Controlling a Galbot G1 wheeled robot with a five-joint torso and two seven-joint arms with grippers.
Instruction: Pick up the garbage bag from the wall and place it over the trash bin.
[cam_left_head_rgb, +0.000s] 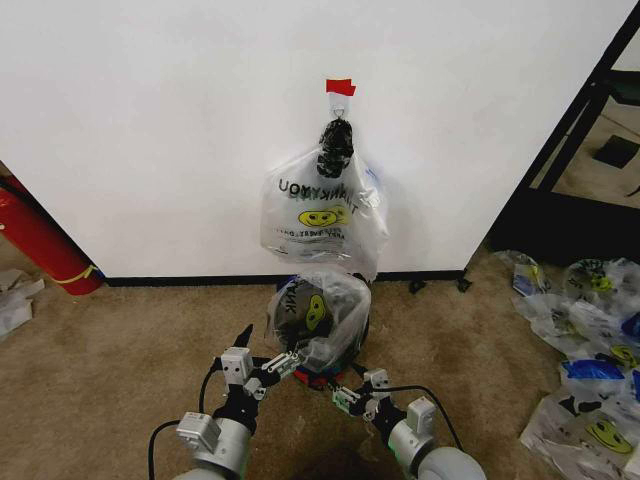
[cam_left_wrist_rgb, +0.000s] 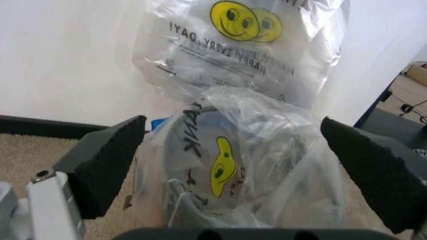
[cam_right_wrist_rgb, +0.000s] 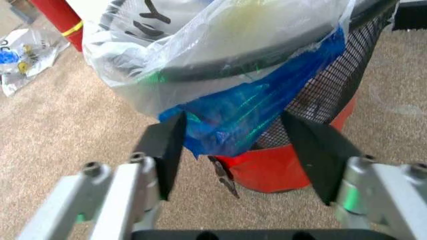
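Nearest the robot, the left claw (cam_left_head_rgb: 262, 362) and the right claw (cam_left_head_rgb: 352, 389) sit low over the brown carpet (cam_left_head_rgb: 120, 370), one on each side of the trash bin (cam_left_head_rgb: 352, 338). The left claw is spread wide: in its wrist view its two dark pads (cam_left_wrist_rgb: 110, 162) stand well apart, with the bag-covered bin between them and nothing pinched. The right claw is open too, its black fingers (cam_right_wrist_rgb: 167, 145) parted just in front of the blue, crumpled lower edge of the garbage bag (cam_right_wrist_rgb: 240, 107), which hangs down over the bin's dark mesh side (cam_right_wrist_rgb: 333, 75) above the red base (cam_right_wrist_rgb: 273, 170); whether a finger touches the plastic cannot be told. The garbage bag (cam_left_head_rgb: 315, 312) is draped over the top of the bin, its yellow smiley face and black lettering turned sideways, the clear plastic bunched loosely over the rim. Just behind the bin, a thick bundle of like bags (cam_left_head_rgb: 318, 215) with a black knot hangs from a small hook (cam_left_head_rgb: 338, 104) under a red tape strip (cam_left_head_rgb: 340, 87) on the white wall (cam_left_head_rgb: 150, 130), its bottom edge close above the covered bin. Farther off, a long red cylinder (cam_left_head_rgb: 40, 240) leans at the robot's left by the black baseboard, and a heap of smiley bags (cam_left_head_rgb: 585, 350) lies on the carpet to the right, in front of a black frame (cam_left_head_rgb: 570, 130).
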